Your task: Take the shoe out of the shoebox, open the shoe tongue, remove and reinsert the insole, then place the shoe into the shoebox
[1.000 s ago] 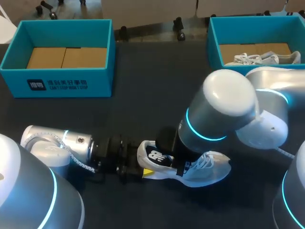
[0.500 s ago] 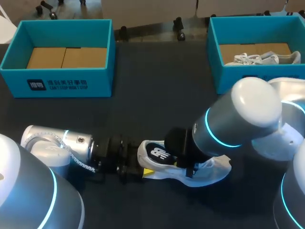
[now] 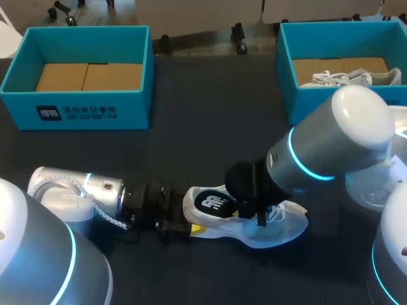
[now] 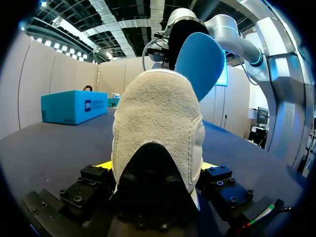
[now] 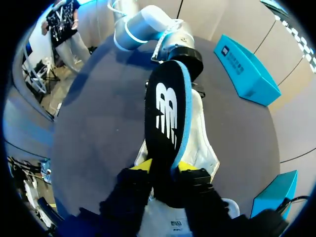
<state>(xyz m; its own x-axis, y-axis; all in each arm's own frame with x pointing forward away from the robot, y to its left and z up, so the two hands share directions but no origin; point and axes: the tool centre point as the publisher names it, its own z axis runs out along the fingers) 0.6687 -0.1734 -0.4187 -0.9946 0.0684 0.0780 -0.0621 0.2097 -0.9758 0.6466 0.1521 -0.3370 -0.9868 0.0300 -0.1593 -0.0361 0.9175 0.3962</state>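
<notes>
A white shoe stands on its sole on the dark table, heel toward my left arm. My left gripper is shut on the heel; in the left wrist view the heel fills the gap between the yellow tips of that gripper. A black insole with a blue underside sticks up out of the shoe's opening. My right gripper is over the shoe's middle. In the right wrist view this gripper has a yellow tip against each side of the insole.
A teal shoebox with brown card inside stands at the back left. Another teal shoebox at the back right holds a second white shoe. My right arm's big elbow hangs over the table's right side.
My right arm has swung to the right and its gripper has shifted toward the laces. More of the insole's black face shows over the heel. The left arm has kept still.
</notes>
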